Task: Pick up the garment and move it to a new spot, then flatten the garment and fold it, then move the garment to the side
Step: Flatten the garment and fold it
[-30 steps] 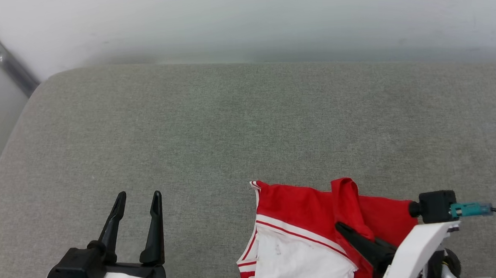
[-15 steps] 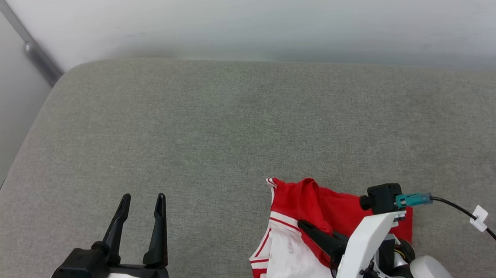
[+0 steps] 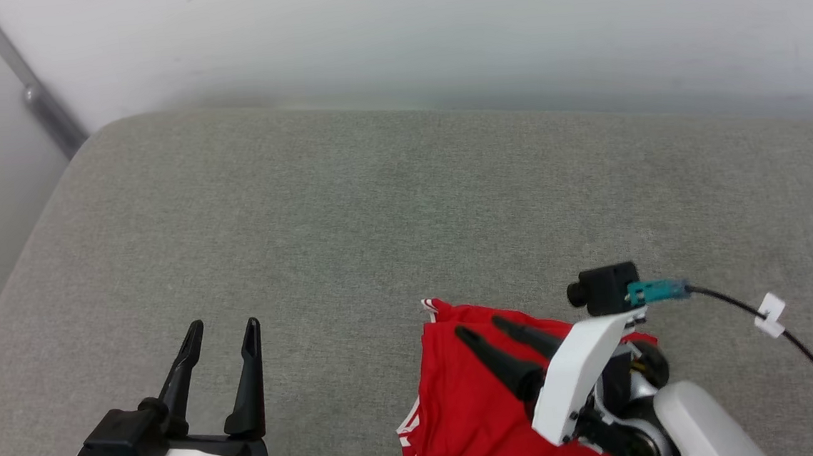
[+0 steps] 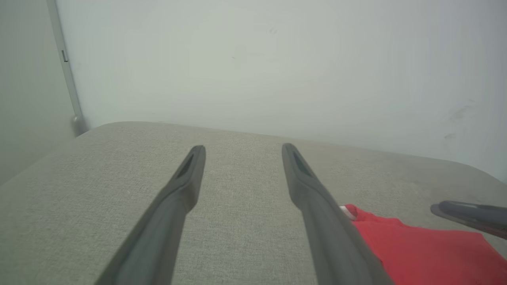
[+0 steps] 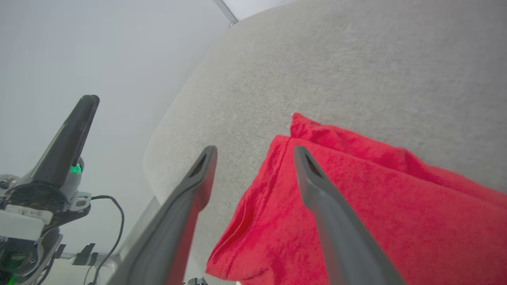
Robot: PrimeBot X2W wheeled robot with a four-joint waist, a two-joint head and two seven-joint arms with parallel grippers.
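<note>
Garment (image 3: 462, 410) appears folded, lying under spread, empty right fingers (image 3: 494, 361); left fingers (image 3: 249, 382) also spread, empty, well apart; side move pending.

Right tool (image 3: 479, 326) hovers spread over the red garment (image 3: 455, 410) on grey cushion (image 3: 306, 228)

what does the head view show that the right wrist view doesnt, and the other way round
Head view adds: the right arm's black camera, a white tag, and striped trim at the edge of the garment.
Right wrist view adds: a green light on the left gripper.
Shared: the red garment on the grey cushion, the left gripper, and the right gripper with jaws apart over the garment.
</note>
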